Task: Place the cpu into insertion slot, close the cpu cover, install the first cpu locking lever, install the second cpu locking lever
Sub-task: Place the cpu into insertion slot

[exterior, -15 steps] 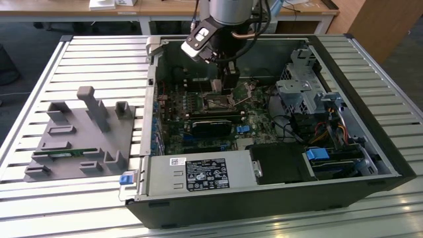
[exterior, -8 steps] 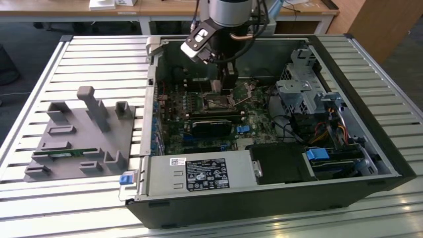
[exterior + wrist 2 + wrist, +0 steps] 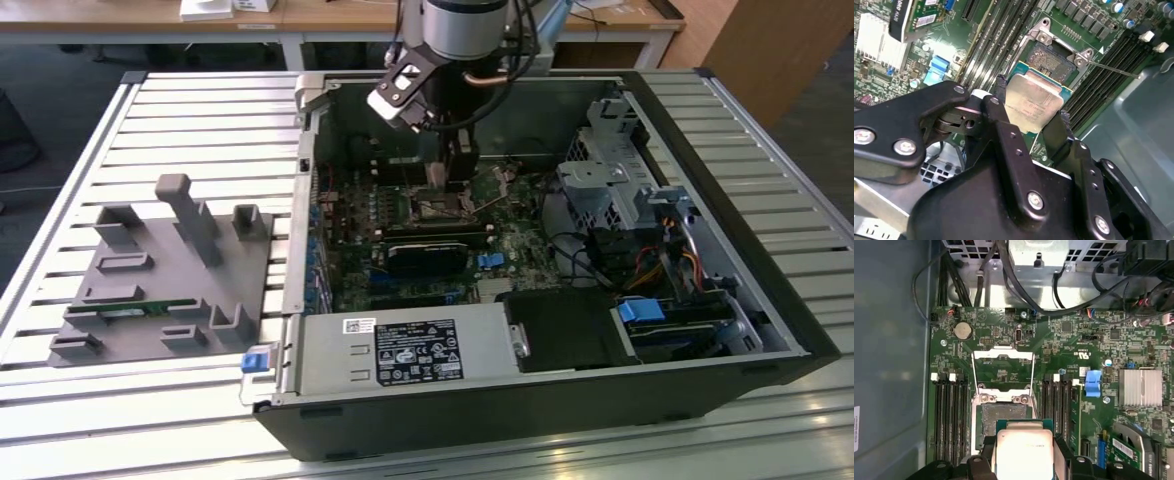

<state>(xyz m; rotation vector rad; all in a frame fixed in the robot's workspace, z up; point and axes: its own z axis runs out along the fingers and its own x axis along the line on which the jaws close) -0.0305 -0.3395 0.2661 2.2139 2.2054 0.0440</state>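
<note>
My gripper [image 3: 1031, 106] is shut on the cpu [image 3: 1034, 102], a pale silvery square chip pinched by its edges between two black fingers [image 3: 1000, 87]. The chip hangs just above the insertion slot [image 3: 1054, 56], partly overlapping it in both wrist views. In the first wrist view, the cpu [image 3: 1024, 452] covers one edge of the dark square slot [image 3: 1003, 416]. The cpu cover [image 3: 1003, 354] is swung open beyond the slot. A thin metal lever [image 3: 1114, 70] juts out beside the socket. In the exterior view, the gripper [image 3: 449, 175] reaches down into the open computer case over the slot [image 3: 441, 208].
Black memory slots [image 3: 949, 415] flank the socket on both sides. A blue connector [image 3: 1094, 382], a finned heatsink [image 3: 1140, 387] and cables [image 3: 1004, 270] are nearby. The case walls [image 3: 534, 410] surround the board. A grey fixture [image 3: 160, 270] lies at the exterior view's left.
</note>
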